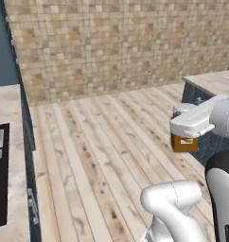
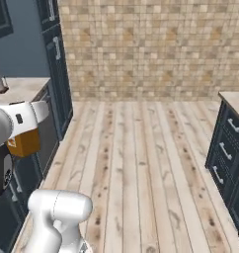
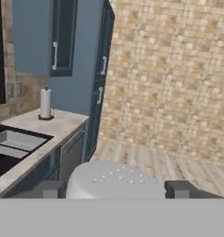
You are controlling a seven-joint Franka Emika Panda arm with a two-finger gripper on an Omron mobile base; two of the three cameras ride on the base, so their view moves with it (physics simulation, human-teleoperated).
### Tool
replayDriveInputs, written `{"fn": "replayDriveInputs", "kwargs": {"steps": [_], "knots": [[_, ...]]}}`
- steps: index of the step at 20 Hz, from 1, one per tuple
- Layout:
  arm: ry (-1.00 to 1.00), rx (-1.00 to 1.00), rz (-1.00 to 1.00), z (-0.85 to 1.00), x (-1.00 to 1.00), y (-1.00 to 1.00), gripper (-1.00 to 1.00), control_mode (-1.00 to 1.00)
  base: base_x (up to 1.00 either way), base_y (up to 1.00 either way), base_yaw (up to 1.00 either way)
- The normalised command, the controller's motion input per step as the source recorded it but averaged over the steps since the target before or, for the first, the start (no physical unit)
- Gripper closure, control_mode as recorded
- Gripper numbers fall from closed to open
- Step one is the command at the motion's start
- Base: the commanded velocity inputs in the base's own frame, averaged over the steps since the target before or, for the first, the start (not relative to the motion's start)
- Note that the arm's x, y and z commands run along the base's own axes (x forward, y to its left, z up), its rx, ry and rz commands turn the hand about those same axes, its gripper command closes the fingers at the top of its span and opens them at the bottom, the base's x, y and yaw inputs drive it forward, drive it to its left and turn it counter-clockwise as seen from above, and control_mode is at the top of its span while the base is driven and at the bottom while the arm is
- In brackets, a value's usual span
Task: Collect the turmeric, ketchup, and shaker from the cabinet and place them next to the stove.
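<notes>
gripper (image 3: pixel 115 189): fingers pinch jar (image 3: pixel 115 181) from both sides
jar axis: upright, across the fingers, white dotted lid faces up, away from wood floor (image 3: pixel 178 164)

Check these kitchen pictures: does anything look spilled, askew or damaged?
Nothing stands out. The turmeric sits in the gripper above the wooden floor with no spill, and the paper towel roll stands upright on the counter.

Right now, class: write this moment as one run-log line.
pincer: shut on turmeric | turmeric: held over wooden floor | status: not yet set down
</notes>
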Motion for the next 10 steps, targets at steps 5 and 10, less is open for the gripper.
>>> {"fn": "replayDriveInputs", "kwargs": {"steps": [5,10], "knots": [[0.00,0.00,0.00,0.00,0.00,0.00,1.00,1.00,0.00,-0.09,-0.62],[0.00,0.00,0.00,0.00,0.00,0.00,1.00,1.00,0.12,-0.14,-0.61]]}}
